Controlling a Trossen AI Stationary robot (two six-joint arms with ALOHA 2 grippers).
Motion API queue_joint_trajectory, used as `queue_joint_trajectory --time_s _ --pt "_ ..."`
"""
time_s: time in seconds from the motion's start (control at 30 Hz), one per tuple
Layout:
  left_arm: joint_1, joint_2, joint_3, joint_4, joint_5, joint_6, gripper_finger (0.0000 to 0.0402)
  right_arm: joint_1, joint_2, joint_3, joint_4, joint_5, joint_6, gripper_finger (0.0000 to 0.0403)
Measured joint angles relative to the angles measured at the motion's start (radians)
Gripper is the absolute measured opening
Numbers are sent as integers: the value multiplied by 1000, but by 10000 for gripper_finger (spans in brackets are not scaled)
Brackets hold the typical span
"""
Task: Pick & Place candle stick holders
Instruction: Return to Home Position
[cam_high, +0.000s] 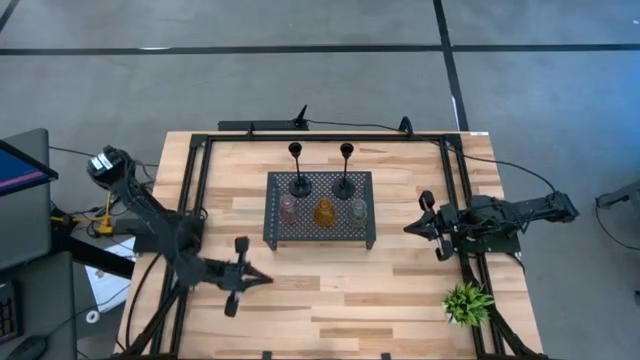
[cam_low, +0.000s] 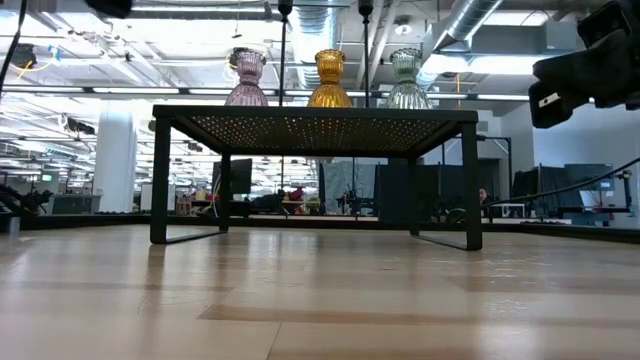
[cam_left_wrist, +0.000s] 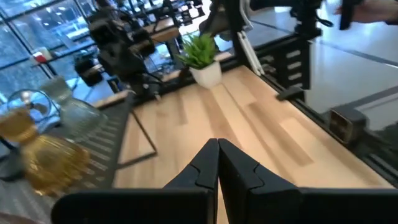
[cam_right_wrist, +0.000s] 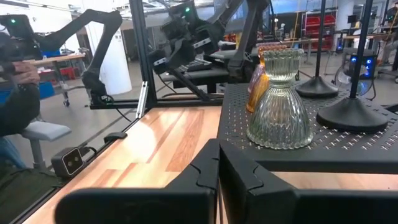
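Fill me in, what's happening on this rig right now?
Nothing is held. All five candle holders stand on the black perforated shelf: pink holder, amber holder and green holder in a row, two black stemmed holders behind them. Both arms are off it: left pincer shut over the table off the shelf's left corner, right pincer also shut, to its right.

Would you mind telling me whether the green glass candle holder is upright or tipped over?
Upright: the green glass holder stands on its wide base on the perforated tray, neck pointing up, beside the amber holder.
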Motion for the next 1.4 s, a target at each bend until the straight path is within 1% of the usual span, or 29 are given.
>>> queue_joint_trajectory --time_s 0.27,0.47,0.5,0.63,0.7,0.9,1.07,1.13,1.3,1.4 --pt "170 -149 0 -1 159 23 8 0 0 0 0 0 0 0" --pt "276 -256 0 -27 175 36 8 0 0 -1 0 0 0 0" --pt "294 -271 0 -37 189 31 8 0 0 -1 0 0 0 0" --pt "375 -325 0 -77 301 11 8 0 0 -1 0 0 0 0" --pt "422 -348 0 -103 339 -14 8 0 0 -1 0 0 0 0" --pt "535 -428 -1 -209 368 -68 8 0 0 -1 0 0 0 0" --pt "553 -562 -1 -231 473 -77 5 0 0 -1 0 -1 0 0" --pt "552 -630 -1 -265 489 -82 5 0 0 -1 0 0 0 0" --pt "553 -749 0 -454 488 -117 5 0 0 -1 0 -1 0 0" --pt "553 -796 -1 -581 489 -143 4 0 0 -1 0 -1 0 0"
